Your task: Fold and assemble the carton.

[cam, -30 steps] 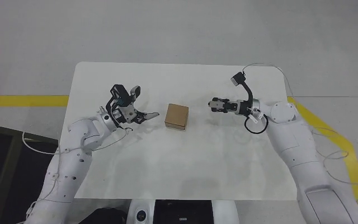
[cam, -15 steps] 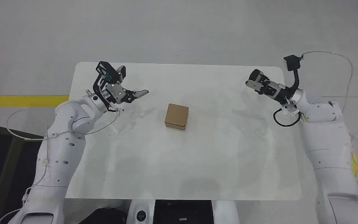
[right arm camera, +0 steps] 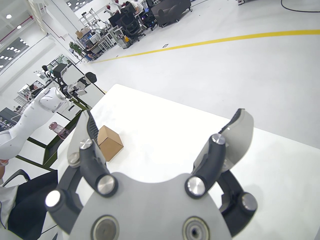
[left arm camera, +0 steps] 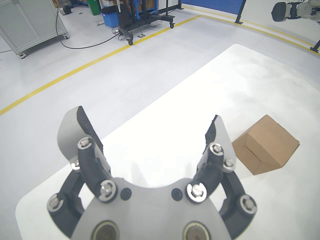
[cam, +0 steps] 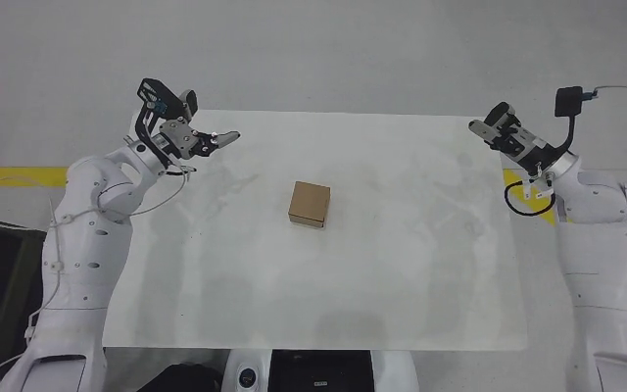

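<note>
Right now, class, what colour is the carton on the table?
Plain brown cardboard; the carton shows best in the left wrist view.

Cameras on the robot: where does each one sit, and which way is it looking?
Top view: sits above the arms, looking down at the table and carton; both arms show, left gripper and right gripper near the far corners.
Left wrist view: on the left wrist, looking over the open left gripper across the table toward the carton and floor.
Right wrist view: on the right wrist, looking over the open right gripper toward the carton and the left arm.
All three share the carton.
</note>
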